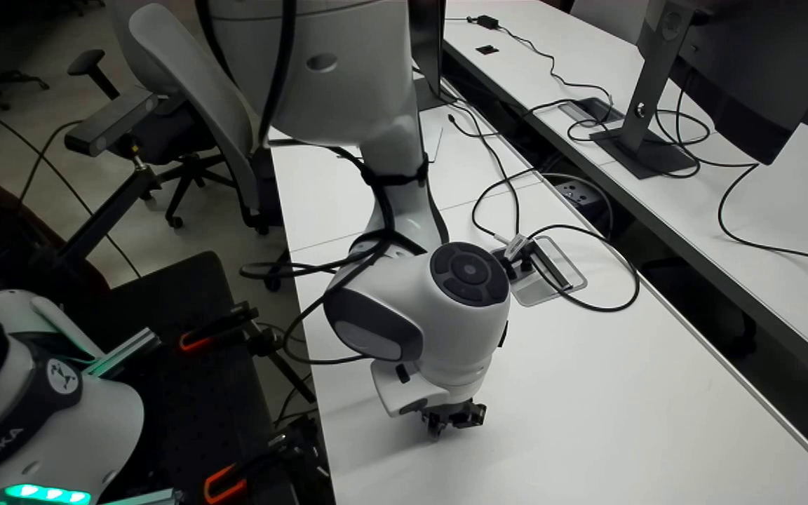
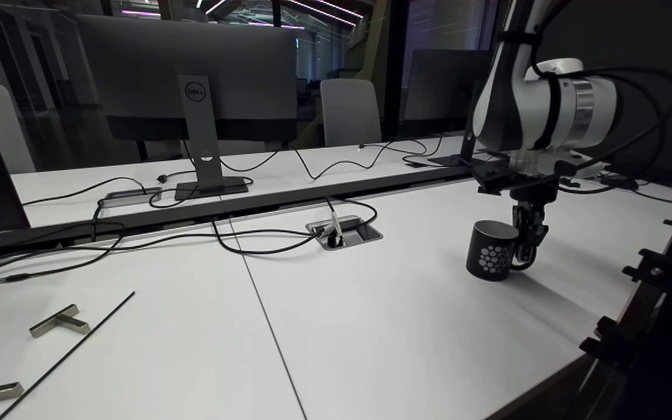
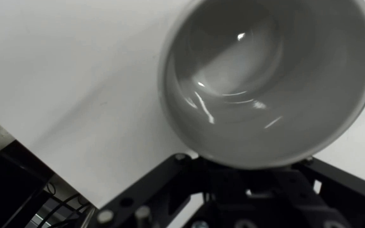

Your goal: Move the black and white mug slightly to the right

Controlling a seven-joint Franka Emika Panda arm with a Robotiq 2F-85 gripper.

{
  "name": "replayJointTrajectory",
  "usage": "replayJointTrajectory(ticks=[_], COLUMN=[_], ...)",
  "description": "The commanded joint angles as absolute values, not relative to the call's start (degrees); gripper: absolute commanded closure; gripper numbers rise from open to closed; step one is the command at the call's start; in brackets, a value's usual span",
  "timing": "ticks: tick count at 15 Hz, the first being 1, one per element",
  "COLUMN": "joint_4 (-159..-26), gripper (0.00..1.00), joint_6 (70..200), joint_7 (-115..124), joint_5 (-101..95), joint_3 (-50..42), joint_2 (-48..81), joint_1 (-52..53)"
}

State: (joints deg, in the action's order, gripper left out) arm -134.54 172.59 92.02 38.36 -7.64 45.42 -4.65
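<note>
Black mug [image 2: 490, 251], pale inside, upright on the table [image 2: 371, 326] by the look of it, handle [image 2: 524, 268] toward the gripper [image 2: 525, 254]. Fingers [image 2: 521, 226] stand narrow about the handle; I take it they are starting to let go. Pads hidden under the rim [image 3: 252, 165] in the wrist view, so firmness of the pinch can't be read. Rim covers part of the gripper from there, touching or not unclear; no driving forward into it. Judged step: sideways shift done, fingers starting to let go of the handle. Such a shift is best done as a short, slow slide. Holding at one side leaves most of the weight off the fingers; lifted high, the mug would likely sag or swing, so the slide belongs low, gripper level, no twist. Sentence doesn't say whose right; only "slightly" is asked. At the finish: base flat, fingers spread evenly, then back away from the mug before rising, or the handle may hook and drag it. In an exterior view the arm [image 1: 439, 308] masks the mug; steer by the wrist view. Farther out, black brackets [image 2: 654, 271] by the table's edge; leave them a margin. Cable box [image 2: 378, 237] and cords [image 2: 272, 252] lie well apart from the mug, no bother for a small move, though a wide one could reach them. Farthest, a monitor [image 2: 187, 61], out of play.
</note>
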Motion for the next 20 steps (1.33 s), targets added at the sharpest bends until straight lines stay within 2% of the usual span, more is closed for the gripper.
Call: replayJointTrajectory(ticks=[1, 8, 20], joint_4=[-136.1, -136.3, -140.3], gripper=[0.5, 0.01, 0.0], joint_6=[173.3, 173.0, 171.8], joint_7=[91.9, 92.2, 93.7], joint_5=[39.3, 38.8, 35.7], joint_3=[-6.6, -7.0, -13.1], joint_2=[43.8, 43.6, 38.4], joint_1=[-5.5, -4.6, 4.4])
